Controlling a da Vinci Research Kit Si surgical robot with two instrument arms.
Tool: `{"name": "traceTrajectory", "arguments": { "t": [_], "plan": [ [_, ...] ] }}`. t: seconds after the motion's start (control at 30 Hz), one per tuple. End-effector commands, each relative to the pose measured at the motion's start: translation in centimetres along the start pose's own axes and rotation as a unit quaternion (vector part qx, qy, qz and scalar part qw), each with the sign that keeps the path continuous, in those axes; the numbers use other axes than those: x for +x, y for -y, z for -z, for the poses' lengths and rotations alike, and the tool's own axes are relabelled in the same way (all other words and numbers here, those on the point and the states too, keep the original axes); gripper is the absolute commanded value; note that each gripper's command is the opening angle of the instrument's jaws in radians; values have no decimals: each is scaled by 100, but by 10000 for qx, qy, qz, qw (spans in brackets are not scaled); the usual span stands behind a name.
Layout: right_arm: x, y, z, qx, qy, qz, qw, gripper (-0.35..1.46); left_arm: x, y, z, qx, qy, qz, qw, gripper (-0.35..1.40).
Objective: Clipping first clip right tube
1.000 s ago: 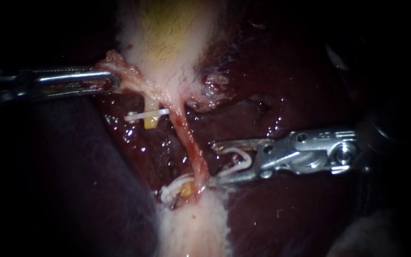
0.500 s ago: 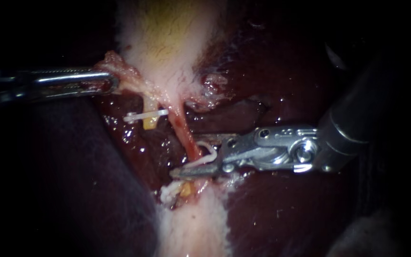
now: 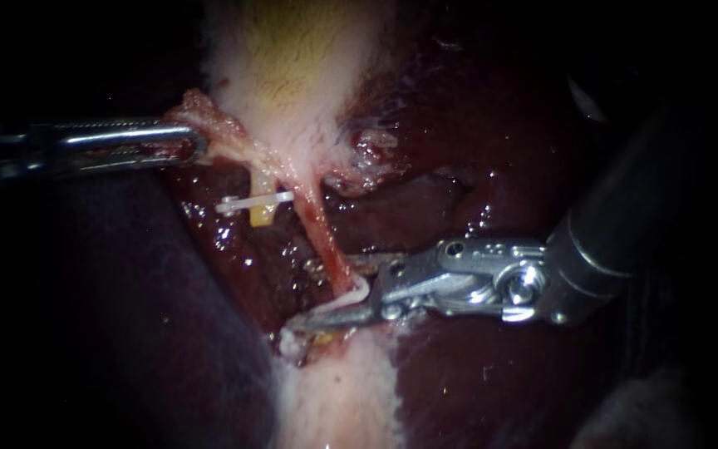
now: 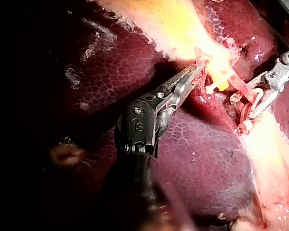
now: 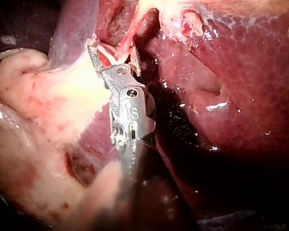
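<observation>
white clip (image 3: 363, 289) seated between right instrument (image 3: 326, 289) jaws, which clamp it astride right tube (image 3: 319, 224); seemingly closing step; next: squeeze fully shut. left instrument (image 3: 195, 143) jaws grip gallbladder (image 3: 292, 83) edge.

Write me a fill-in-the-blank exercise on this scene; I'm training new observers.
The right instrument holds a white clip astride the pink ____.
The left instrument has its jaws ____ on pale tissue.
A second clip sits across a ____ stub.
Missing: tube; shut; yellow.
</observation>
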Motion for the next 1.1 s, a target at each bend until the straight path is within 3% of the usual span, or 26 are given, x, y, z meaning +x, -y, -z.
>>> {"name": "traceTrajectory", "arguments": {
  "t": [0.03,0.17,0.37,0.57,0.73,0.87,1.03,1.1],
  "plan": [
    [0,2,0,50,28,21,10000,46,-1,0,0,3,1,0,10000,-35],
    [2,13,-1,265,3,108,9996,46,-1,1,0,2,1,0,10000,-35],
    [4,34,-2,698,-262,40,9972,44,-1,1,0,-1,1,-1,10000,-35],
    [6,42,-5,966,-222,87,9950,41,-1,2,0,-3,2,-2,10000,-35],
    [9,38,-3,637,-372,67,9973,27,-1,2,0,-2,2,-2,10000,-35],
    [15,33,4,387,-492,-62,9980,-3,-1,2,0,-2,2,-2,10000,-35],
    [16,26,8,278,-542,-147,9980,-32,-1,2,-1,-1,1,-2,10000,-35],
    [16,23,10,279,-542,-147,9980,-35,-1,2,-1,-1,1,-2,10000,-35]
  ]
}}
